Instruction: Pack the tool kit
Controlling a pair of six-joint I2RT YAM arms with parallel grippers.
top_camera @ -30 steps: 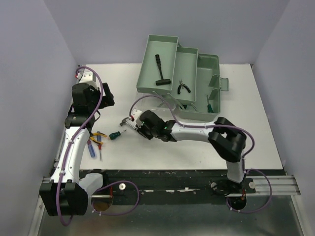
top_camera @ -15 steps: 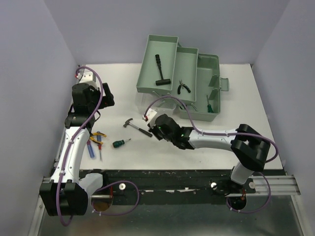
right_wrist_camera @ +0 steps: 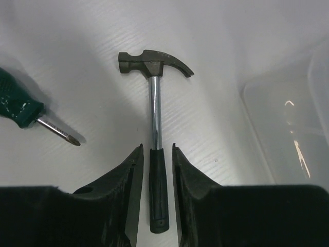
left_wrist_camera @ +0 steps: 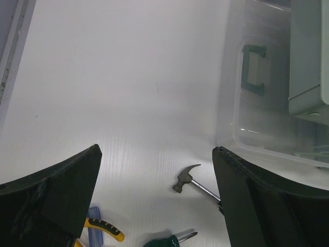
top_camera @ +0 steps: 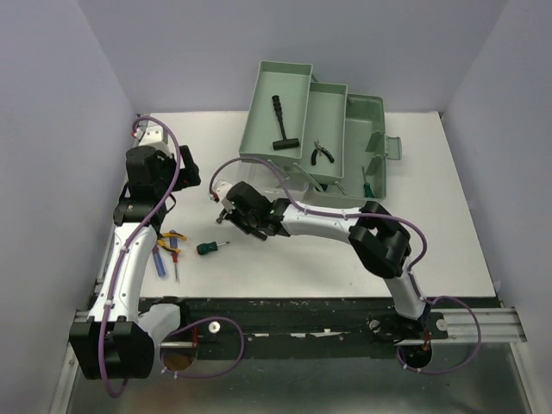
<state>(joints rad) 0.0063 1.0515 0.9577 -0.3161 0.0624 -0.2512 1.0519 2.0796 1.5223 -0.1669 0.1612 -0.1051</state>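
The right gripper [right_wrist_camera: 156, 149] hovers narrowly open above the claw hammer's black grip, a half-cropped green-handled screwdriver [right_wrist_camera: 20, 110] beside it, while the left gripper [left_wrist_camera: 155, 148] gapes wide.

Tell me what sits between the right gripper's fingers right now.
Nothing yet: the small hammer's black grip lies below them. The right wrist view shows the right gripper above it, not yet around it.
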